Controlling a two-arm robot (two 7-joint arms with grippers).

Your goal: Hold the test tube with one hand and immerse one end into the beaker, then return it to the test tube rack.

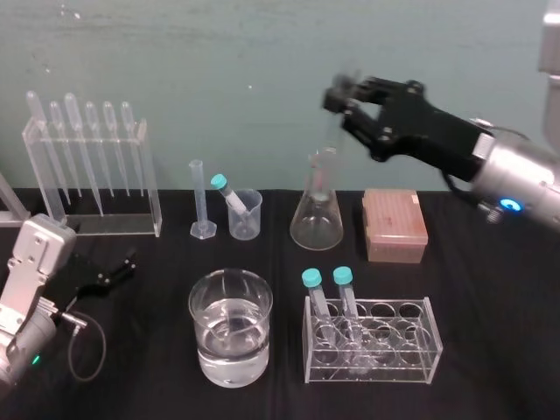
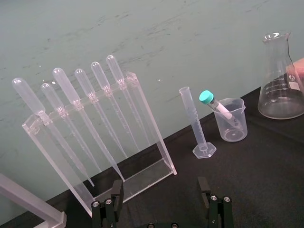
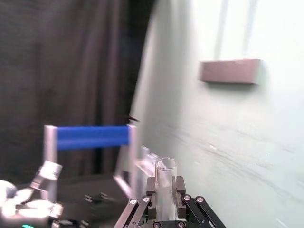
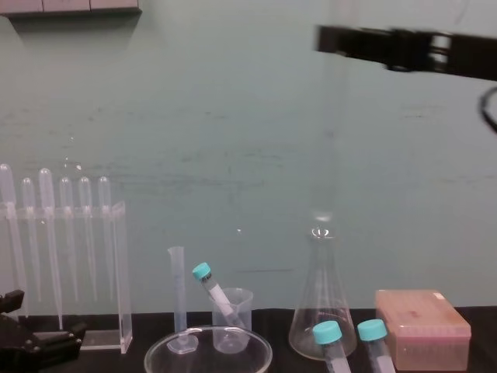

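Head view: my right claw [image 1: 346, 109], clamped on the test tube [image 3: 166, 175], holds it upright, high behind the beaker [image 1: 230, 331], above the conical flask [image 1: 317, 214]. I judge this mid-carry; next it must clear the flask and the capped tubes [image 1: 328, 293] beside the beaker, then dip. Left claw [image 2: 161, 209] rests wide open, left of the beaker.

Clear glossy glass test tube [image 3: 166, 183], matt black table [image 1: 490, 350], transparent smooth plastic rack [image 1: 398, 360]

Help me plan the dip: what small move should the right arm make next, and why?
Probably carry the test tube leftward and back toward the robot, until above the beaker. The right gripper is shut on it high over the flask, while the water-filled beaker stands nearer and left.
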